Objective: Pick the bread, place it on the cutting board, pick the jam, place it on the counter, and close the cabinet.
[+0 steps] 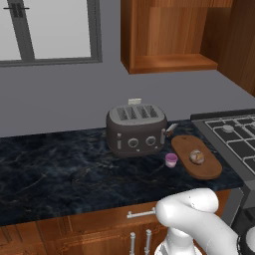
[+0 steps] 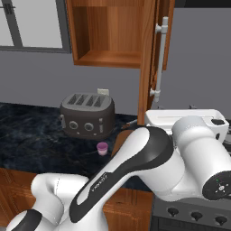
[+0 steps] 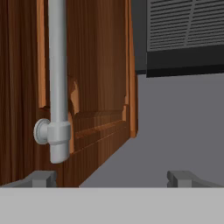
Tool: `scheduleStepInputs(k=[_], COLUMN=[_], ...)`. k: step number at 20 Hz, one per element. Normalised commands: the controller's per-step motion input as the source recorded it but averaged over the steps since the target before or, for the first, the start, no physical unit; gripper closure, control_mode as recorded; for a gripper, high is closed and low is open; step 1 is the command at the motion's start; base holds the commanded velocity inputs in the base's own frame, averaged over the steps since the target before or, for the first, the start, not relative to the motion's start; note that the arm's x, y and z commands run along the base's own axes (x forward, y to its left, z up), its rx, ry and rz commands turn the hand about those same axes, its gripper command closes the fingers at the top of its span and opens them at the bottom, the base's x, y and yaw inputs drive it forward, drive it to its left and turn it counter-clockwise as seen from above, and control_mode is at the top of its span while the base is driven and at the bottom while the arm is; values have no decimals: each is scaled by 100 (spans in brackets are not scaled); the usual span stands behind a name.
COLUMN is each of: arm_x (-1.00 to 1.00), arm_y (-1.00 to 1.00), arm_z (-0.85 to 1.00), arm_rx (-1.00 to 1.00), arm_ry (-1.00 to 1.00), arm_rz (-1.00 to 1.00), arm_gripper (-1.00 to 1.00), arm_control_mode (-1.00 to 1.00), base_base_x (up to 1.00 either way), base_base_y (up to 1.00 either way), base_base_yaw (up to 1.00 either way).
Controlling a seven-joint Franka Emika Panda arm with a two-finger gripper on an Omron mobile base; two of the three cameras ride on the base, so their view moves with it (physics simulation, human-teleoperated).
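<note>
Bread: I see it lying on the board, right of centre in the left base view, toward the board's middle.
Board: flat on the tabletop, its handle end pointing up toward the toaster, its far side close to the stove.
Jam: standing on the tabletop just beside the board's left edge, below the toaster's lower right corner. In the right base view I find the jam at centre left, in front of the toaster.
Cabinet: open at the top of the left base view, its shelf bare. In the right base view the door stands swung out, edge-on to me, with the bar handle running down its face.
Tool: I see its two tips at the bottom of the hand view, set wide apart with nothing between them. The left fingertip sits just under the lower end of the handle; I cannot tell whether it touches.
Door in hand view: the door covers the left half of the frame, grey wall to its right.
Arm: large across the lower right base view.
</note>
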Motion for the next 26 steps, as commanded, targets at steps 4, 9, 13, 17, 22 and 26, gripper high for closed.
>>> scheduleStepInputs(k=[4,9,13,17,22,26], arm_x=[0,0,0,0,0,0], arm_y=[0,0,0,0,0,0], arm_z=[16,12,10,8,4,1], arm_rx=[0,0,0,0,0,0], arm_ry=[0,0,0,0,0,0], arm_rz=[0,4,5,6,7,7], arm_gripper=[-100,-100,-100,-100,-100,-100], arm_control_mode=[-100,-100,-100,-100,-100,-100], base_base_x=[0,0,0,0,0,0], base_base_y=[0,0,0,0,0,0], base_base_yaw=[0,0,0,0,0,0])
